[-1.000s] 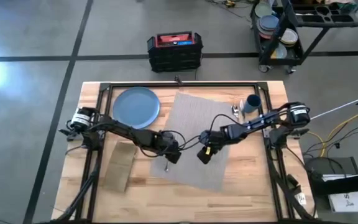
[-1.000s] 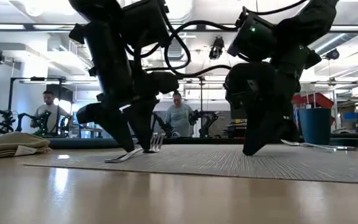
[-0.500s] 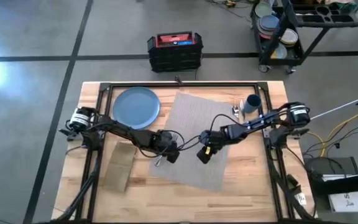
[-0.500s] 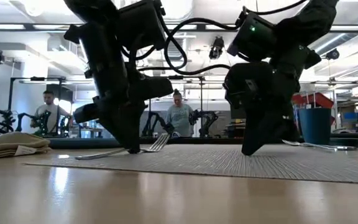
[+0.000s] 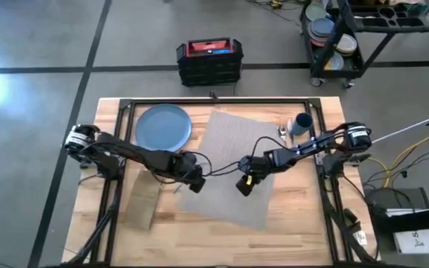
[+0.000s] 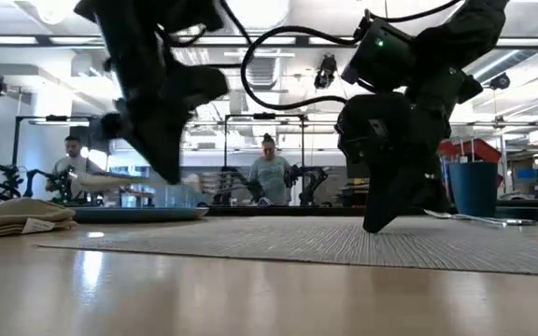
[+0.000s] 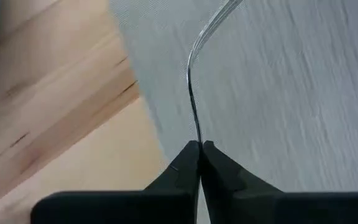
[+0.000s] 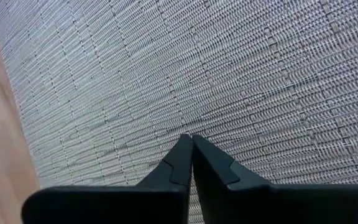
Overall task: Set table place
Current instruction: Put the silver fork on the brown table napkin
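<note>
A grey woven placemat point(image 5: 237, 167) lies flat in the table's middle. My left gripper point(image 5: 193, 182) hangs over its left edge, shut on a silver fork point(image 7: 194, 93). My right gripper point(image 5: 245, 186) stands shut with its tips on the mat point(image 8: 260, 74). A round blue plate point(image 5: 163, 125) sits at the far left. A tan folded napkin point(image 5: 144, 201) lies near the left front, also seen in the low view point(image 6: 12, 217). A dark-blue cup point(image 5: 302, 120) stands at the far right, with more cutlery point(image 5: 284, 132) beside it. My left gripper pinches the fork's thin handle point(image 7: 196, 132) between its two fingertips, seen edge-on. The fork runs on ahead along the fingers' line and curves at its far end point(image 7: 219, 18). In the low view the gripper point(image 6: 162, 163) is well above the mat. My right gripper presses its shut fingertips point(image 8: 180, 154) down on the placemat's middle point(image 8: 188, 124), coming from above at a slant. In the low view the tip point(image 6: 376, 224) meets the mat, which lies flat on the table.
A black frame rail point(image 5: 214, 102) runs round the table's far side. Beyond the table stand a black crate point(image 5: 208, 61) and a black cart with stacked dishes point(image 5: 334, 37). Two people point(image 6: 269, 177) show in the room behind. Bare wood lies along the front edge point(image 5: 222, 242).
My left gripper has risen and gone toward the table's left edge with the fork. The fork, whose tines rested on the mat's left edge a second ago, is now lifted clear and has swung round. My right gripper has kept still on the mat.
</note>
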You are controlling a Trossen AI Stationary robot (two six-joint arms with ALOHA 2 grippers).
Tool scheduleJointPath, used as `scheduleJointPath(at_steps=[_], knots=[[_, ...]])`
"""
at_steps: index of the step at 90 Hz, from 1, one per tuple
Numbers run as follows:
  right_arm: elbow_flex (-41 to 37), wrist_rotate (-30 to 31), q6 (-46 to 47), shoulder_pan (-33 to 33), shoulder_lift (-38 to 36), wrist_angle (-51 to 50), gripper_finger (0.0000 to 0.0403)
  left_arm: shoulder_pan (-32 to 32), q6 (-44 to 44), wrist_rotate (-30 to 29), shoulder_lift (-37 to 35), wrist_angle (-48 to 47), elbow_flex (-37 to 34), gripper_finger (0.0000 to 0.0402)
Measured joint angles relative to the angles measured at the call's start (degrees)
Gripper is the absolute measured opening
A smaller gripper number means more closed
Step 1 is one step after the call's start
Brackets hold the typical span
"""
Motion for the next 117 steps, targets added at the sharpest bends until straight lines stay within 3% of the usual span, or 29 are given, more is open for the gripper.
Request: scheduleJointPath(at_steps=[24, 35, 45, 56, 91, 117], knots=[[0.0, 0.0, -1.7, 0.0, 0.0, -0.1, 0.0000, -7.7, -16.8, 0.5, -8.0, -17.6, -1.0, 0.0000], [0.0, 0.3, -2.4, 0.0, 0.0, -0.1, 0.0000, -12.9, -29.3, 2.0, -11.7, -16.6, -6.6, 0.0000], [0.0, 0.4, -2.9, 0.0, 0.0, -0.1, 0.0000, -19.4, -43.4, 2.0, -15.1, -9.8, -13.5, 0.0000], [0.0, 0.4, -3.6, 0.0, 0.0, -0.1, 0.0000, -27.3, -57.9, -0.5, -17.5, -7.2, -18.7, 0.0000], [0.0, 0.4, -3.9, 0.0, 0.0, -0.1, 0.0000, -28.8, -58.2, 5.6, -18.3, -11.1, -22.1, 0.0000], [0.0, 1.3, -4.0, 0.0, 0.0, -0.1, 0.0000, -29.7, -57.9, 6.4, -17.9, -4.5, -27.0, 0.0000]])
